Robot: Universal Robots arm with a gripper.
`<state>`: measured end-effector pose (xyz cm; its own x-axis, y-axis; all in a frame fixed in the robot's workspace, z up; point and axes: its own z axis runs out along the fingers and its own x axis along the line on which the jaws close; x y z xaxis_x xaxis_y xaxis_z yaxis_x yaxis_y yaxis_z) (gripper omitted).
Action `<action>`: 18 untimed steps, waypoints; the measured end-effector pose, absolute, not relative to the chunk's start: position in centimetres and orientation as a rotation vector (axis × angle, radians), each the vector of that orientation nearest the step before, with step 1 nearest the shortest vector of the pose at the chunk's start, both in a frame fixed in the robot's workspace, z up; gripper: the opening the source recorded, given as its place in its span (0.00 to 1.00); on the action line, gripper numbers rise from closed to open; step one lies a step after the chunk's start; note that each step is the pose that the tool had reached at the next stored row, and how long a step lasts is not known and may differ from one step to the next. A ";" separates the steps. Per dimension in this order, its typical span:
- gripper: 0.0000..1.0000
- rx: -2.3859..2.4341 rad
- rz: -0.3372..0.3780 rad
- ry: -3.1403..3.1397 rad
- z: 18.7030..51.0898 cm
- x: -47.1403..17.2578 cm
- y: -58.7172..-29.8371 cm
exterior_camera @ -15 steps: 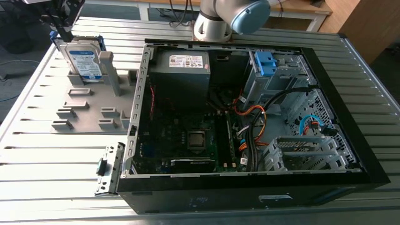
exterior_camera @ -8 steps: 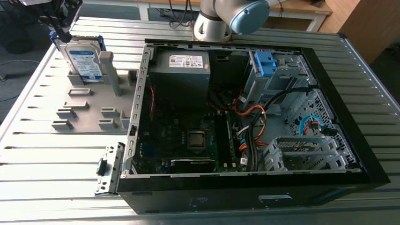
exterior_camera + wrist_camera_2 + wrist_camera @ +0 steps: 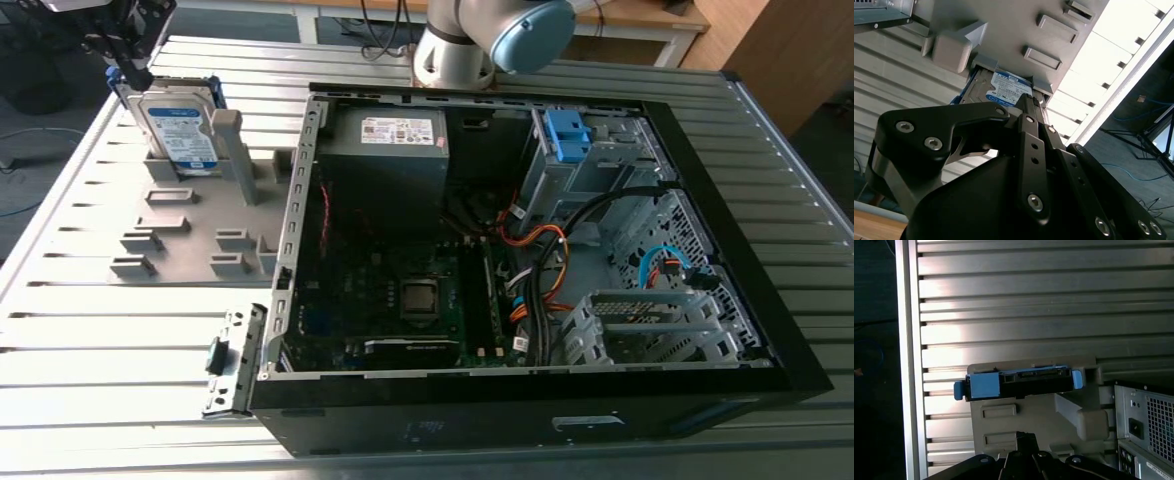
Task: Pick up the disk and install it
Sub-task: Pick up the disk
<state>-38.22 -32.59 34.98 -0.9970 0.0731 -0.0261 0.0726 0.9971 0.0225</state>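
Observation:
The disk stands upright on its edge in a slot of the grey holder, at the exterior view's far left. It is silver with a white-and-blue label and a blue caddy around it. My gripper hangs just over the disk's top edge, at the corner nearest the exterior view's left. In the first wrist view the disk's top edge and blue caddy tabs show from above, with my gripper a little apart from them. The second wrist view shows the label past my gripper, whose fingers look shut with nothing between them.
An open black computer case lies to the exterior view's right of the holder. Inside are a grey power supply, a motherboard, cables and a drive bay with a blue bracket. The arm's base stands behind the case. A slatted metal table carries everything.

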 end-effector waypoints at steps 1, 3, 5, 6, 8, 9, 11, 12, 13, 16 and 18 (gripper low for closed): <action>0.11 0.111 0.034 3.113 35.0 -38.2 -32.6; 0.11 0.106 0.034 3.113 35.0 -38.2 -32.6; 0.11 0.102 0.034 3.113 35.0 -38.2 -32.6; 0.11 0.100 0.034 3.113 35.0 -38.2 -32.6; 0.11 0.096 0.034 3.113 35.0 -38.2 -32.6; 0.11 0.094 0.034 3.113 35.0 -38.2 -32.6; 0.11 0.089 0.034 3.113 35.0 -38.2 -32.6; 0.11 0.086 0.034 3.113 35.0 -38.2 -32.6; 0.11 0.083 0.034 3.114 35.0 -38.2 -32.6; 0.11 0.071 0.034 3.114 35.0 -38.2 -32.6; 0.11 0.060 0.034 3.114 35.0 -38.2 -32.6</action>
